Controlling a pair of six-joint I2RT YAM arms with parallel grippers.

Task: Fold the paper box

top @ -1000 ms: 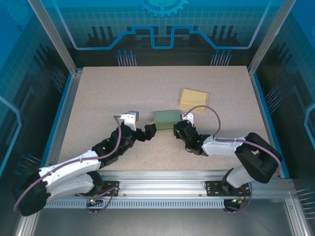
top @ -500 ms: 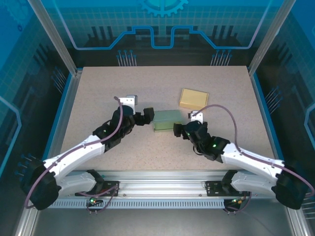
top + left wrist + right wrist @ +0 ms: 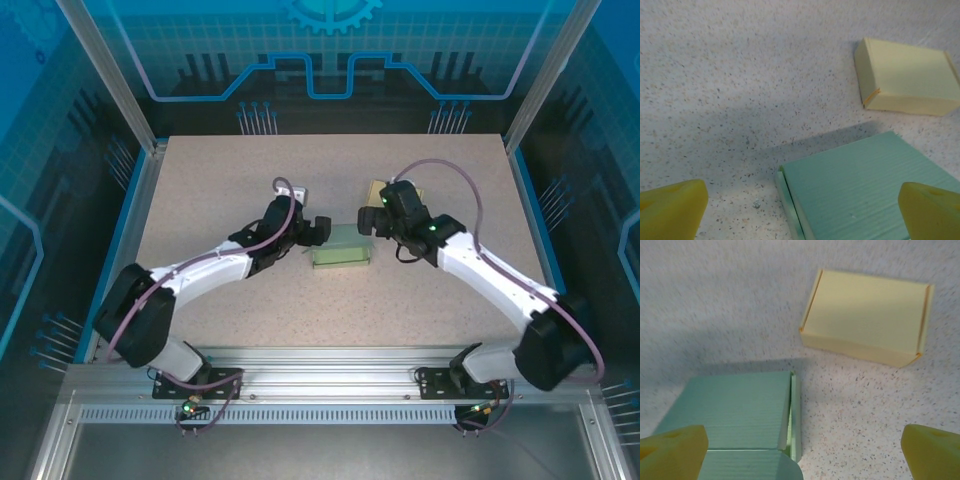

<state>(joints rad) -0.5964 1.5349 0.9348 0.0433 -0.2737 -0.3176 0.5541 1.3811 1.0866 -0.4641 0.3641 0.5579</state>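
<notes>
Your right gripper (image 3: 370, 222) just opened. It and the left gripper (image 3: 318, 230) hang wide and empty over the green box (image 3: 340, 255), which looks only partly folded.

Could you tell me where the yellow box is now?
The yellow box lies on the table right of centre, beyond the green box and apart from it, under the right gripper in the top view.

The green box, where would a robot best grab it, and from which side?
Probably from above, across the short width of the green box, pinching its two long side walls near the middle. It lies flat but not fully closed on the table, so the broad lid gives nothing to pinch, and the ends show flap seams that might spring open.
</notes>
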